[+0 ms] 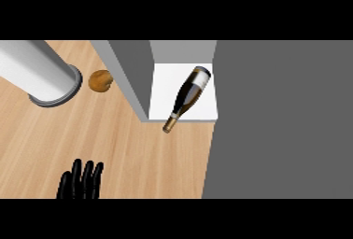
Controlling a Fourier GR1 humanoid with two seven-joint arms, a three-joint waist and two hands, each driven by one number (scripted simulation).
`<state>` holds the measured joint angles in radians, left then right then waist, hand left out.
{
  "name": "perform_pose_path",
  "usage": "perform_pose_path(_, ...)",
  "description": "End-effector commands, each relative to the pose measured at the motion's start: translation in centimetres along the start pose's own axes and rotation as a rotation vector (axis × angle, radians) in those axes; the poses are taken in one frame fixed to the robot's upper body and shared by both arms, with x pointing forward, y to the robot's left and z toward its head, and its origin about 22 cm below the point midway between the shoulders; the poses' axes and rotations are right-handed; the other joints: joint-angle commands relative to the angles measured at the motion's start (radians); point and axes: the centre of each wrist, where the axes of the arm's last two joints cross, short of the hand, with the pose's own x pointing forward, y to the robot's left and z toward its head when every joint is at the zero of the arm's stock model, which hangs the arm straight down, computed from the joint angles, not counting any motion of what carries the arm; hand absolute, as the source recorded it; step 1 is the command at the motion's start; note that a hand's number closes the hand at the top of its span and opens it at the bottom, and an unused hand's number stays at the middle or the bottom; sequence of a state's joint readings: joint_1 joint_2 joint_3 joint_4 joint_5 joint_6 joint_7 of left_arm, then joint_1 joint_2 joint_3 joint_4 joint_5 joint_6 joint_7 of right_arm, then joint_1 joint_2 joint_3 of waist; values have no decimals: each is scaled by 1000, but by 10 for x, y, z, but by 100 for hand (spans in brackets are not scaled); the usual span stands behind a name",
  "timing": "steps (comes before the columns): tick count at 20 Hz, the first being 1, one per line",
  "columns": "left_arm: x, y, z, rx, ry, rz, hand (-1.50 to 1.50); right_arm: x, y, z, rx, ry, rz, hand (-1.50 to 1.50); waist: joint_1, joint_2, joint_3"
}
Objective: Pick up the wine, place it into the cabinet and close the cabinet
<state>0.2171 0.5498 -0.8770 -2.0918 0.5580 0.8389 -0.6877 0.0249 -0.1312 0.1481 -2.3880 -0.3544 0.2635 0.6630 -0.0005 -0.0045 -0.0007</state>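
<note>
You can see the wine bottle (189,96) lying on its side on the white floor of the open cabinet (207,114), its neck poking out past the front edge over the wooden tabletop (124,140). Your left hand (81,182) rests at the lower edge, fingers straight and together, holding nothing. A brown rounded object (101,81) sits beside a grey cylinder (41,74).
</note>
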Motion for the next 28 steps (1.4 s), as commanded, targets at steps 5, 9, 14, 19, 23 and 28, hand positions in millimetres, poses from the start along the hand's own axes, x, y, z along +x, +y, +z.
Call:
perform_pose_path(5,19,39,-11,42,-52,-26,-150,14,35,24,197,-20,-129,150,1,-2,0)
perform_pose_path(9,31,57,-16,51,-65,-17,-150,24,47,24,295,-62,-35,150,7,-3,-1)
perform_pose_path(14,39,77,-2,67,-41,-28,-150,28,70,32,360,-67,-79,150,7,-11,-2)
perform_pose_path(19,53,94,-16,63,-18,-55,-150,28,94,15,389,-66,-97,150,2,-11,-3)
perform_pose_path(23,52,104,-18,45,-24,-32,-150,31,113,7,367,-82,-143,150,-1,-9,-3)
perform_pose_path(28,59,121,-34,56,-34,-34,-150,27,138,0,307,-103,-109,150,-1,-5,-1)
